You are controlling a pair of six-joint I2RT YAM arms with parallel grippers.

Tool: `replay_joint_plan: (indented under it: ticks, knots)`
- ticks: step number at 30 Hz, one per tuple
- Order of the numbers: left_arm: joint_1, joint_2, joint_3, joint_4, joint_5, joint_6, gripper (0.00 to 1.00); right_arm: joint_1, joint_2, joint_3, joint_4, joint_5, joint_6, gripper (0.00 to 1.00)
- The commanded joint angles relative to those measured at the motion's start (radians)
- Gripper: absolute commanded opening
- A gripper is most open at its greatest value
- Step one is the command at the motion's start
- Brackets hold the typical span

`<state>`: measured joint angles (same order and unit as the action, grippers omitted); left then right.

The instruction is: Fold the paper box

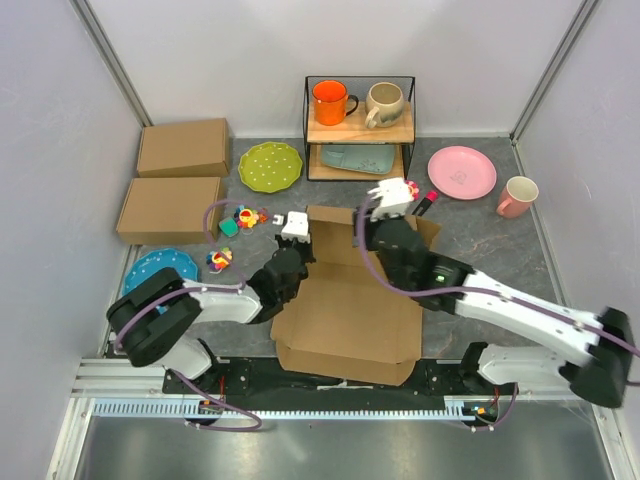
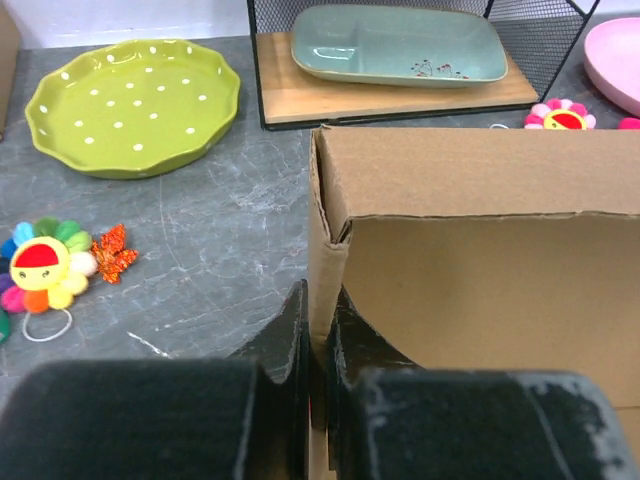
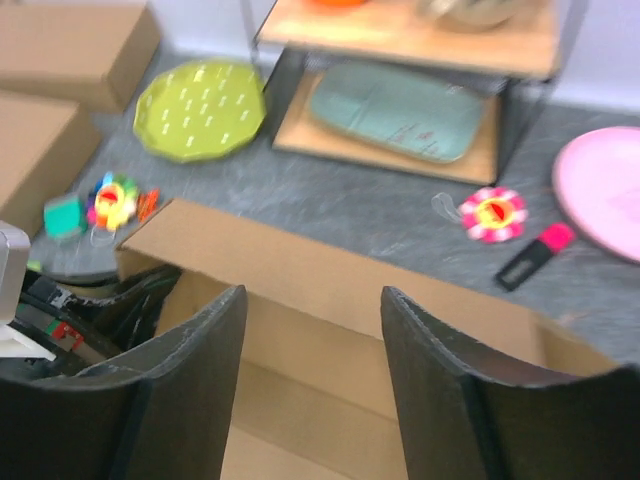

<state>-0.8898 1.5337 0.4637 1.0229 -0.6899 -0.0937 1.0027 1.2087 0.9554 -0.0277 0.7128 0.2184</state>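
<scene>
Grey tabletop (image 1: 470,225), paper box (image 1: 345,320); left gripper (image 2: 318,312) tight on its wall edge, right gripper (image 3: 312,302) apart.

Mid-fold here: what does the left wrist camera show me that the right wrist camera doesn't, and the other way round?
Only the left wrist: a close look at the left hand shut on the upright side wall of the cardboard box. Only the right wrist: the right hand open over the box, the pink-and-black marker, and the two spare boxes at the left. Both: the green plate, the teal tray, the pink flower toy and the pink plate.
</scene>
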Motion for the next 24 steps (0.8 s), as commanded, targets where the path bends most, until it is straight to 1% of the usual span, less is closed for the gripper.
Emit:
replay_joint_plan:
  ticks: [1, 3, 4, 8, 11, 12, 15, 19, 21, 24]
  knots:
    - [0.003, -0.125, 0.170, -0.639, -0.077, -0.127, 0.02, -0.010, -0.228, -0.042, -0.110, 0.224, 0.042, 0.67]
    - [0.002, -0.156, 0.226, -0.777, -0.031, -0.170, 0.02, -0.013, -0.287, -0.076, -0.155, 0.295, 0.068, 0.70]
    - [0.003, -0.164, 0.239, -0.882, -0.023, -0.220, 0.02, -0.015, -0.337, -0.111, -0.166, 0.313, 0.079, 0.70]
    - [0.018, -0.178, 0.259, -1.041, -0.016, -0.345, 0.02, -0.021, -0.422, -0.196, -0.236, 0.346, 0.162, 0.70]
    - [0.040, -0.169, 0.244, -1.073, -0.022, -0.422, 0.02, -0.022, -0.445, -0.245, -0.288, 0.358, 0.255, 0.69]
    - [0.046, -0.167, 0.240, -1.072, -0.026, -0.461, 0.02, -0.024, -0.449, -0.256, -0.299, 0.358, 0.275, 0.69]
    - [0.068, -0.162, 0.196, -1.057, -0.016, -0.520, 0.02, -0.027, -0.454, -0.294, -0.342, 0.352, 0.337, 0.70]
    - [0.074, -0.161, 0.164, -1.040, -0.013, -0.552, 0.02, -0.039, -0.448, -0.320, -0.406, 0.352, 0.391, 0.76]
    - [0.074, -0.178, 0.139, -1.028, -0.023, -0.557, 0.02, -0.055, -0.439, -0.336, -0.410, 0.341, 0.403, 0.77]
    - [0.072, -0.207, 0.107, -0.963, -0.036, -0.549, 0.02, -0.079, -0.399, -0.352, -0.394, 0.326, 0.412, 0.79]
